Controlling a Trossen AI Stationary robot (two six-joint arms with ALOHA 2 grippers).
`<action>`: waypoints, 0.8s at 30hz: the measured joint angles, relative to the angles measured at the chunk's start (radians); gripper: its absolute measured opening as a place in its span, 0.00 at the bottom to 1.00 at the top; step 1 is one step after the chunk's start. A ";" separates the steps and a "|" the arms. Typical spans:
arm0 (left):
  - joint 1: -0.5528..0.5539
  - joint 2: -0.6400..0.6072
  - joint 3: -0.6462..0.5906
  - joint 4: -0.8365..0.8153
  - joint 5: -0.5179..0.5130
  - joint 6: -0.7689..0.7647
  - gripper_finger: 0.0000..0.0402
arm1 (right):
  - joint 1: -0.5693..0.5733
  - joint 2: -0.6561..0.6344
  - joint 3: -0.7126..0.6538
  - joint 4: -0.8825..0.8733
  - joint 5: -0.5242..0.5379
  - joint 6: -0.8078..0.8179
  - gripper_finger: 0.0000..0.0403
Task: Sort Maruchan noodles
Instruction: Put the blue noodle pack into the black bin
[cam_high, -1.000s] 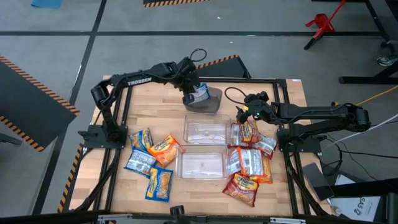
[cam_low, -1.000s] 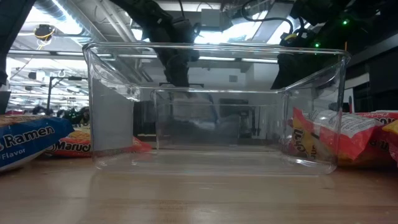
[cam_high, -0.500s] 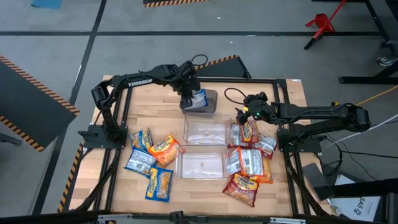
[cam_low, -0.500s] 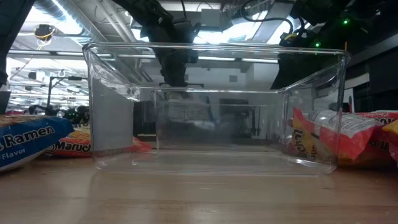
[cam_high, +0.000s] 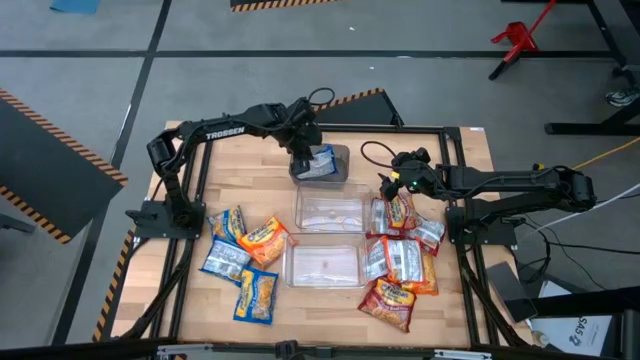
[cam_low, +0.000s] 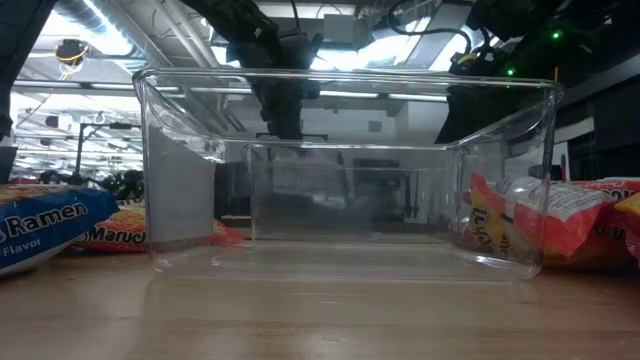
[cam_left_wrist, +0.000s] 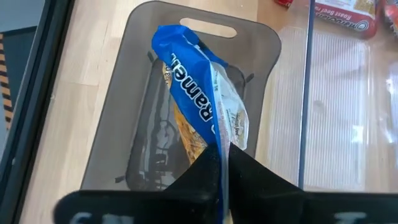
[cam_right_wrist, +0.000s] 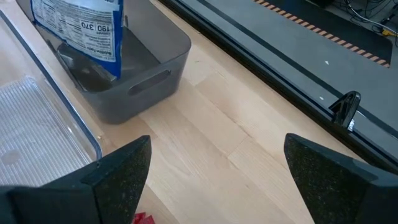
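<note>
A blue-and-yellow noodle packet (cam_left_wrist: 199, 93) stands on end in a grey bin (cam_high: 338, 172) at the table's far middle, with my left gripper (cam_left_wrist: 221, 165) shut on it from above. The right wrist view shows the same packet (cam_right_wrist: 81, 31) upright in the grey bin (cam_right_wrist: 143, 74). My right gripper (cam_right_wrist: 217, 180) hovers open over bare wood near the bin; in the high view this gripper (cam_high: 392, 185) is above the right pile of packets (cam_high: 400, 255). Several more packets (cam_high: 240, 260) lie flat on the table's left. My left gripper pinches the packet's upper end (cam_left_wrist: 214, 140) between its two fingers, slanting down from above. The packet hangs below the fingers, nearly upright, its lower end (cam_right_wrist: 112, 71) inside the grey bin. Whether that end touches the bin floor cannot be told.
Two clear bins (cam_high: 328, 210) (cam_high: 322, 265) stand in the table's middle, one behind the other; the near one (cam_low: 350, 170) fills the low view. A black cable (cam_high: 370, 155) loops in the air above the wood between the grey bin and my right arm.
My left gripper has tipped a little over the grey bin while staying in place, and the blue packet has swung with it to stand more upright in the bin. The grey bin now sits slightly further toward the table's left.
</note>
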 joint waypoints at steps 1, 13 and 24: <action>0.000 0.000 0.000 0.000 0.000 0.011 0.08 | 0.000 0.000 0.000 0.000 0.000 0.000 0.87; -0.006 -0.001 0.009 0.017 -0.175 0.036 0.29 | 0.000 0.000 0.000 0.000 -0.036 -0.001 0.87; -0.006 -0.003 -0.008 0.139 -0.185 0.041 0.19 | 0.000 0.000 0.000 -0.009 -0.045 -0.001 0.87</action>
